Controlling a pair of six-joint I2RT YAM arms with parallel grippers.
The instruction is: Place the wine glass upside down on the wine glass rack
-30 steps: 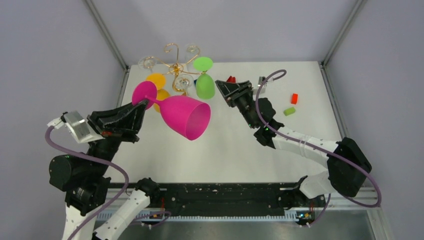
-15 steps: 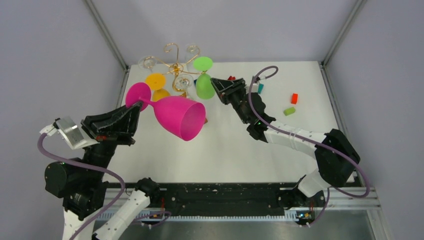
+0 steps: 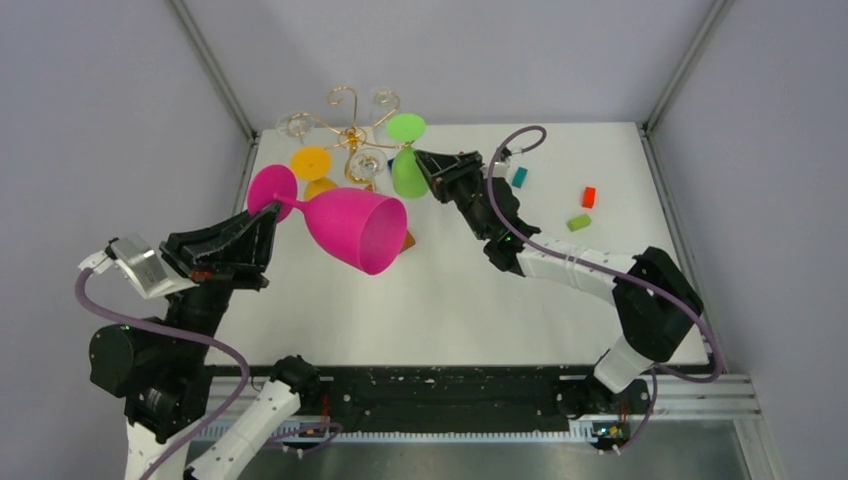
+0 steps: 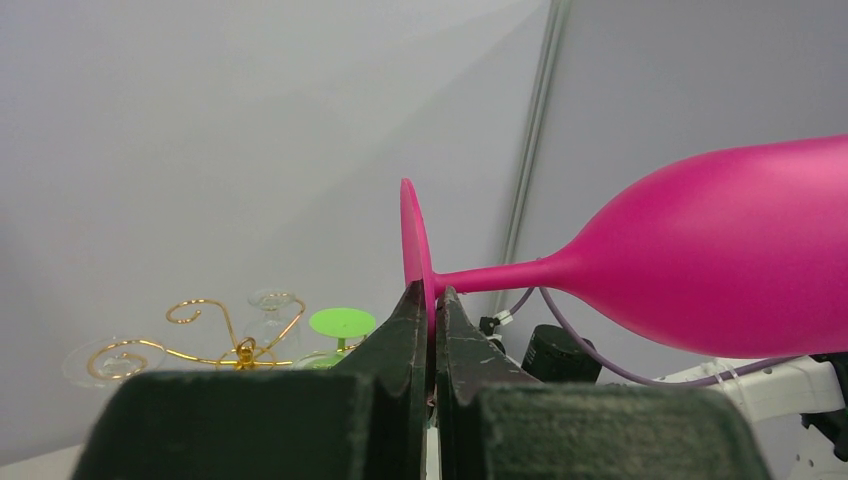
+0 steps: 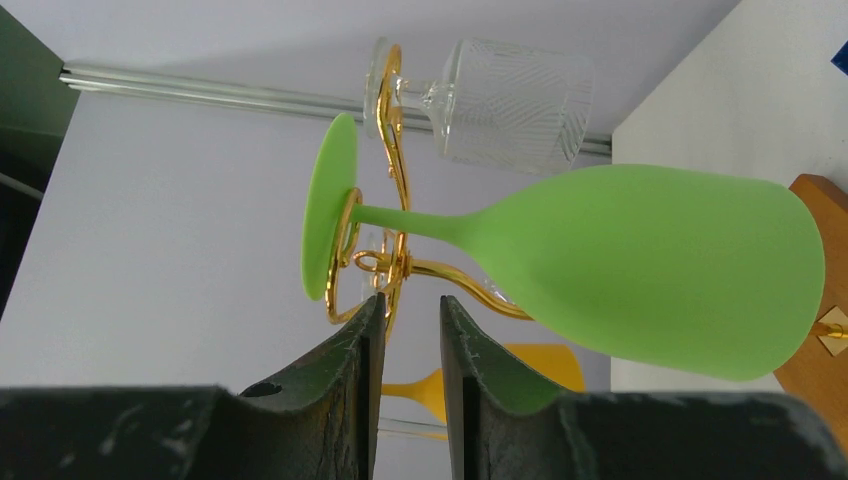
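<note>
The pink wine glass [image 3: 350, 228] is held on its side in the air, in front of the rack and left of centre. My left gripper [image 3: 272, 208] is shut on the glass's flat foot; the left wrist view shows the jaws [image 4: 430, 292] pinching the foot's rim, with the bowl [image 4: 720, 260] to the right. The wine glass rack [image 3: 352, 128], gold wire on a wooden base [image 5: 815, 340], stands at the back. My right gripper [image 3: 425, 160] is slightly open and empty [image 5: 412, 300], close beside the green glass [image 5: 650, 270] hanging on the rack.
The rack also holds an orange glass [image 3: 312, 162] and clear glasses [image 3: 296, 124]. A teal block [image 3: 519, 177], a red block [image 3: 589, 196] and a green block [image 3: 578, 222] lie on the white table at the right. Grey walls enclose the table.
My right gripper has moved left and back, up to the green glass on the rack. My left gripper has carried the pink glass slightly left.
</note>
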